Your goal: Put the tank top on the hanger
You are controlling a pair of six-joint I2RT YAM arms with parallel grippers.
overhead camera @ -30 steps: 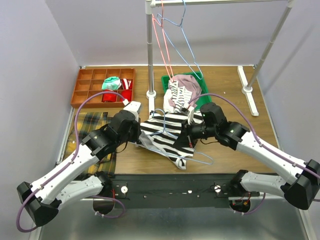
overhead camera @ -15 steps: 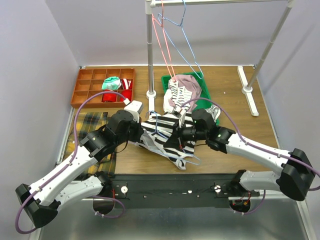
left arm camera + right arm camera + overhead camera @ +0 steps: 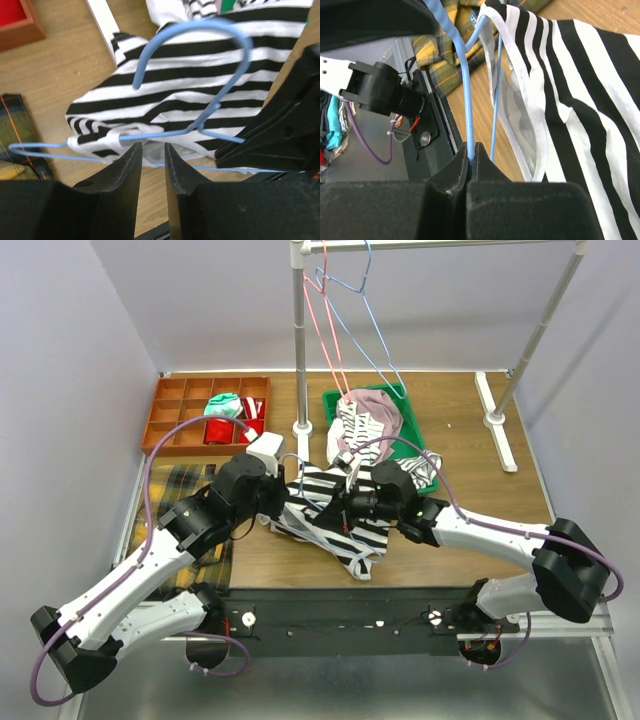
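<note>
The tank top [image 3: 330,512], with wide black and white stripes, lies crumpled on the wooden table between my two arms. The light-blue wire hanger [image 3: 293,462] is threaded partly into it. My right gripper [image 3: 338,508] is shut on the hanger [image 3: 465,90], its jaws [image 3: 471,147] pinching the wire beside the tank top's white-edged opening [image 3: 535,125]. My left gripper [image 3: 278,502] is open by a narrow gap, with nothing between its jaws [image 3: 152,147]. Just beyond its tips a white strap wraps the hanger's arm [image 3: 160,132]. The hook curves over the striped cloth [image 3: 170,85].
A brown compartment tray [image 3: 172,430] sits at the back left. A green bin [image 3: 402,400] holding a pink garment [image 3: 375,405] is behind the tank top. The rack pole [image 3: 298,340] carries red and blue hangers [image 3: 330,320]. Plaid cloth [image 3: 180,485] lies under the left arm.
My left gripper has gone from shut to open. The right arm has moved left, carrying the hanger further across the tank top toward the left gripper.
</note>
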